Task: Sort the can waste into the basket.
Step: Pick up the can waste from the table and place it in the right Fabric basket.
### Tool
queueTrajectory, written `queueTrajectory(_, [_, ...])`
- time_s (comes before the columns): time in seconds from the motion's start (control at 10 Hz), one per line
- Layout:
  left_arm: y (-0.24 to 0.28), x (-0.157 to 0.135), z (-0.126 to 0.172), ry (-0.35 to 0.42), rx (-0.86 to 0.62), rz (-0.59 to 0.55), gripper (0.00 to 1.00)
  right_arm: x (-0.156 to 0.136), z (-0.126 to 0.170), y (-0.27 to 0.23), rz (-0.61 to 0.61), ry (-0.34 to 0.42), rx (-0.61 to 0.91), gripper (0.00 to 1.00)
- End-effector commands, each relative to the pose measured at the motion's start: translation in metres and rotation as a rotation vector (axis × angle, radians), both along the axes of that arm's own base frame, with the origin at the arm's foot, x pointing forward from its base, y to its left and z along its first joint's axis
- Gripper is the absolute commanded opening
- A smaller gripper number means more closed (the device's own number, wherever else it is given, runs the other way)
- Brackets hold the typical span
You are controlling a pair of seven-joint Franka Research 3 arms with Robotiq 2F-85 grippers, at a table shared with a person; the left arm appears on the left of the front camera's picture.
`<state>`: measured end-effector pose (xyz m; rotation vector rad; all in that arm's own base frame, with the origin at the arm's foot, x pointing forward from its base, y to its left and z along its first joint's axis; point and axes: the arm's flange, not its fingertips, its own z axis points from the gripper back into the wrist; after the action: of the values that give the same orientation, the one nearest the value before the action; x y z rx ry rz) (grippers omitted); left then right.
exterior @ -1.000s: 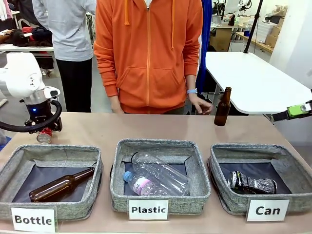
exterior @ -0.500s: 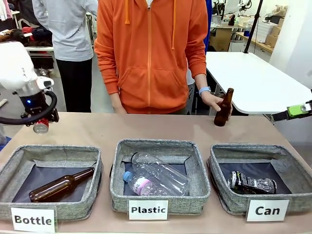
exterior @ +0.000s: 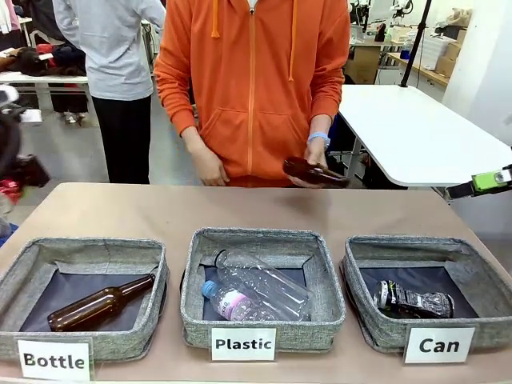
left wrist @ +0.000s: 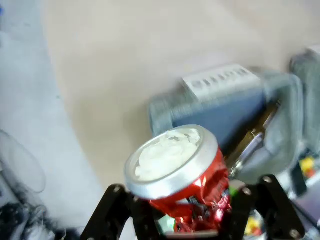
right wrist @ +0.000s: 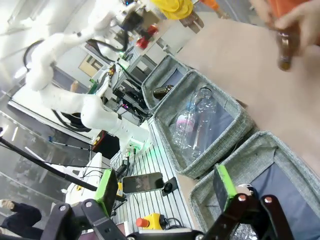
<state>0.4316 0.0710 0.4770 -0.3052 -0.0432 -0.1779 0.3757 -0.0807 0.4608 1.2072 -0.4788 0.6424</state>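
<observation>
the red can [left wrist: 175,172], crushed, its silver top turned toward the wrist camera, is pinched between the two black fingers of the left pincer [left wrist: 190,220] and held up off the bench [exterior: 240,208]; the wrist view is blurred, but a corner of the bottle basket [left wrist: 220,110] shows below and behind it. the other piece of can waste, the black and silver can [exterior: 412,300], lies on its side on the dark lining of the can basket [exterior: 424,243], the right-hand one of three grey baskets along the near edge, each with a white label in front. the plastic basket [exterior: 260,237] in the middle holds clear bottles [exterior: 260,292], and the bottle basket on the left holds a brown bottle [exterior: 100,304] lying slantwise. the right pincer [right wrist: 165,190] is spread wide with nothing between its green pads (from the front, one green pad pokes in at the right edge), and its own camera looks down on the can basket. across the bench a person in an orange hoodie [exterior: 256,80] holds a second brown bottle [exterior: 314,170], tipped nearly flat, in one hand [exterior: 316,154]
</observation>
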Motion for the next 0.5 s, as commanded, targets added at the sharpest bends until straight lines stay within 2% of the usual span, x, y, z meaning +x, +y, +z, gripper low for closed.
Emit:
queueTrajectory(0.0, [0.022,-0.062,-0.012,-0.016,-0.038,-0.129,0.0,-0.001,-0.001,0.0,0.003,-0.018,-0.005,1.0])
queueTrajectory(0.1, [0.026,-0.079,-0.017,-0.075,-0.065,-0.122,0.0,-0.001,-0.001,0.0,0.003,-0.018,-0.005,1.0])
queueTrajectory(0.2, [0.029,-0.077,-0.014,-0.098,-0.132,-0.104,0.0,-0.001,-0.001,0.0,0.003,-0.018,-0.005,1.0])
queueTrajectory(0.3, [0.019,-0.072,-0.01,-0.024,-0.06,-0.112,0.0,-0.001,-0.001,0.0,0.003,-0.018,-0.005,1.0])
queueTrajectory(0.4, [0.019,-0.072,-0.01,-0.024,-0.06,-0.112,0.0,-0.001,-0.001,0.0,0.003,-0.018,-0.005,1.0])
